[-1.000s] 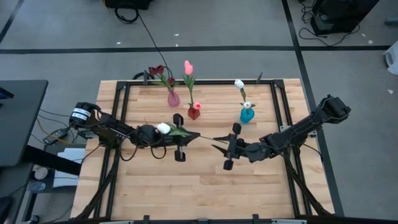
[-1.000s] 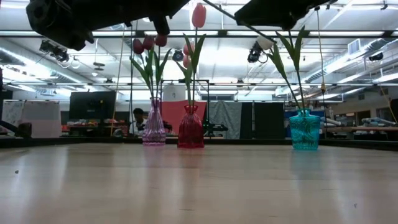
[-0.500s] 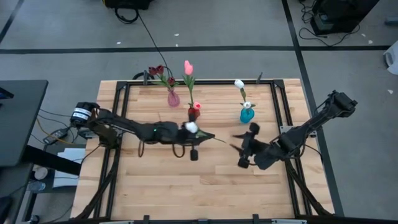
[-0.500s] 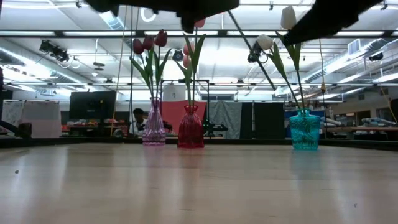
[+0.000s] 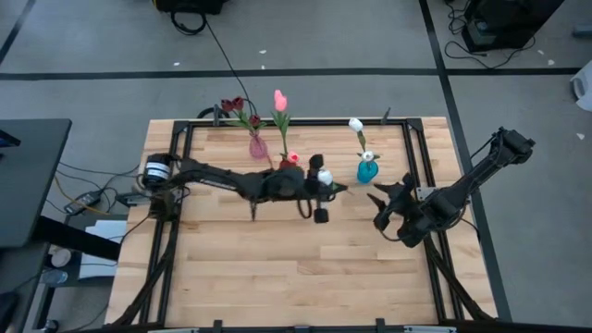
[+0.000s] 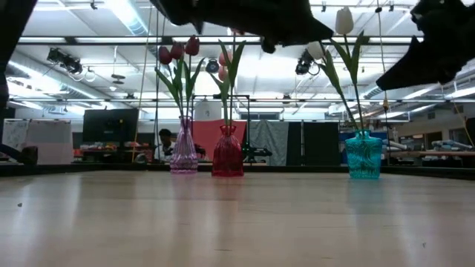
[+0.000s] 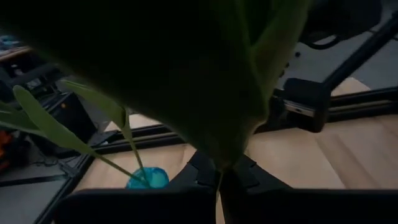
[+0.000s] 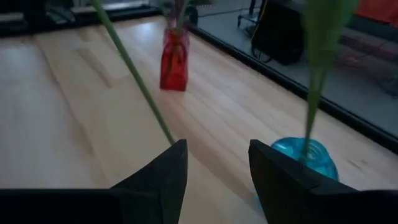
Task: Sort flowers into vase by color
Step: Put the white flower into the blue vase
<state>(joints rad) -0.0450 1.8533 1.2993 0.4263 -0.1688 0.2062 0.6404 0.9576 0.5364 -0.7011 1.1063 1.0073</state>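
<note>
Behind wooden table (image 6: 237,222), cluttered workshop

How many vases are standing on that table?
3, all along the far side of the table: a pink vase on the left, a red vase beside it, and a blue vase on the right. None looks hidden.

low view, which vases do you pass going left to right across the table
pink vase with dark red tulips → red vase with a pink tulip → blue vase with white tulips
</note>
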